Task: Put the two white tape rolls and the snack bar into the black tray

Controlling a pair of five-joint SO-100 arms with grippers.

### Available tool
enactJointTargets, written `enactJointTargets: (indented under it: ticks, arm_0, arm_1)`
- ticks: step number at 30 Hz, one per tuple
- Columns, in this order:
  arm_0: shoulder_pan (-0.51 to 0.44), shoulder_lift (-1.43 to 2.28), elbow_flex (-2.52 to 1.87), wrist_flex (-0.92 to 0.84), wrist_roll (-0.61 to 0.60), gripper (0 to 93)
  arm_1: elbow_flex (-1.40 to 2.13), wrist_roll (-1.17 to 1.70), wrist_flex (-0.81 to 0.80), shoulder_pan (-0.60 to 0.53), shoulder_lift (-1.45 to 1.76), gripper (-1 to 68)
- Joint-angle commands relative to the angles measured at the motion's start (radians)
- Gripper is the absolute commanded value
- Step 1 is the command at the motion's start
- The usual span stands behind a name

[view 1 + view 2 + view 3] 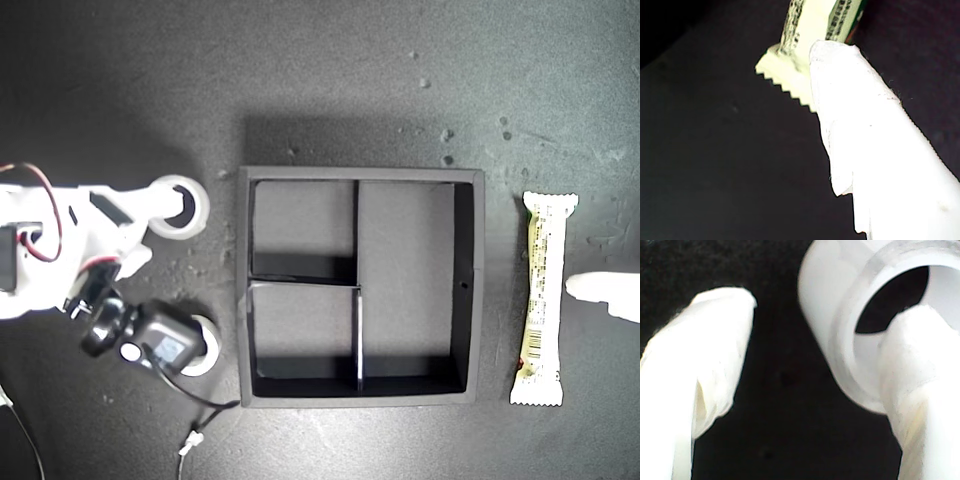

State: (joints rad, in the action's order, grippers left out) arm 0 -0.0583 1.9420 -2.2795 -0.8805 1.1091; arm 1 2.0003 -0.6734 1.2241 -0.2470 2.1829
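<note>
We are looking down on a dark table (330,60) with the black tray (478,290) sitting in the middle, its three compartments holding nothing.

At the exterior view's left, my second gripper (160,215) is reaching over the wider tape roll (195,215), which is lying flat on the table just beside the tray's left wall. In the second wrist view that tape roll (840,320) is filling the upper part of the picture, and one finger (920,370) is sitting inside the ring's hole while the other finger (705,355) is standing well apart from it outside the ring. So the jaws are spread wide and are not pinching the roll.

The smaller tape roll (207,350) is lying lower in the exterior view, near the tray's lower left corner, and it is half hidden under the arm's black camera unit (150,340).

The snack bar (542,290) is lying lengthwise on the table at the exterior view's right, just outside the tray's right wall. My first gripper (600,293) is showing only as a white tip touching or almost touching the bar's right edge. In the first wrist view one white finger (865,130) is lying against the bar's crimped end (790,75); we cannot tell how wide those jaws are standing.
</note>
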Motion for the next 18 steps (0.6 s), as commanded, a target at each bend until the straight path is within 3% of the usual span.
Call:
enactJointTargets:
  ticks: [1, 9, 18]
  arm_0:
    - [0.008, -0.095, 0.061, 0.032, 0.055, 16.8]
    - [0.097, -0.445, 0.322, -0.077, 0.055, 0.2]
    - [0.103, -0.094, 0.262, -0.132, 0.037, 0.0]
  arm_1:
    - [0.025, 0.061, -0.058, -0.003, 0.0, 23.6]
    - [0.21, 0.236, -0.216, -0.011, -0.002, 24.6]
    - [0.186, 0.279, -0.362, -0.037, -0.23, 26.2]
